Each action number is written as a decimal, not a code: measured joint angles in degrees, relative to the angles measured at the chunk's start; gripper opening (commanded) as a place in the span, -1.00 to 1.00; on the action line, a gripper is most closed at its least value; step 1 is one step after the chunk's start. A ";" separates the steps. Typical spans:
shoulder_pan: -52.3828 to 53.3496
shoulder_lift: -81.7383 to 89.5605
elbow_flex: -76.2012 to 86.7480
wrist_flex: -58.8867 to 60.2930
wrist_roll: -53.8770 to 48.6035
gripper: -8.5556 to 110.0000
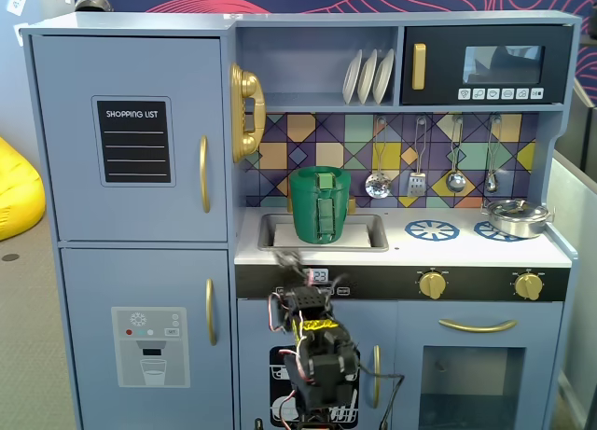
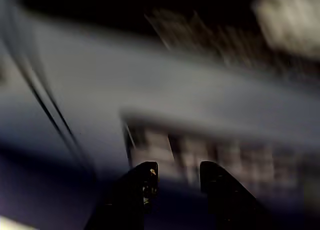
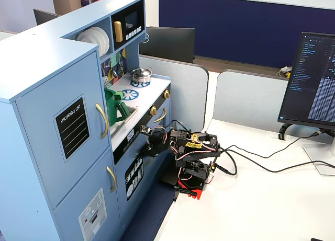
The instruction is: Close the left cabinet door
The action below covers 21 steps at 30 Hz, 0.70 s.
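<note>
A: In a fixed view from the front, where is the pincer (image 1: 283, 258)?
B: It is in front of the white counter edge, just below the steel sink (image 1: 366, 232). Above it and to the left is the large light-blue cabinet door with the black "SHOPPING LIST" panel (image 1: 131, 139). This door lies flat against the cabinet, shut, and its curved gold handle (image 1: 203, 174) is well apart from the pincer.

A: And the wrist view?
B: It is much blurred. Two dark fingers (image 2: 142, 182) come up from the lower edge with a gap between them, and nothing is inside the gap. So the pincer (image 2: 176, 172) is released.

A: The fixed view from the side?
B: The black arm with yellow tape (image 3: 191, 147) stands on the white table (image 3: 272, 199). The pincer (image 3: 145, 130) points at the counter front. The door with the chalkboard panel (image 3: 63, 131) is to its left and higher, not touched.
</note>
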 measured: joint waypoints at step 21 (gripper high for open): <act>8.53 15.03 9.76 33.57 7.91 -0.81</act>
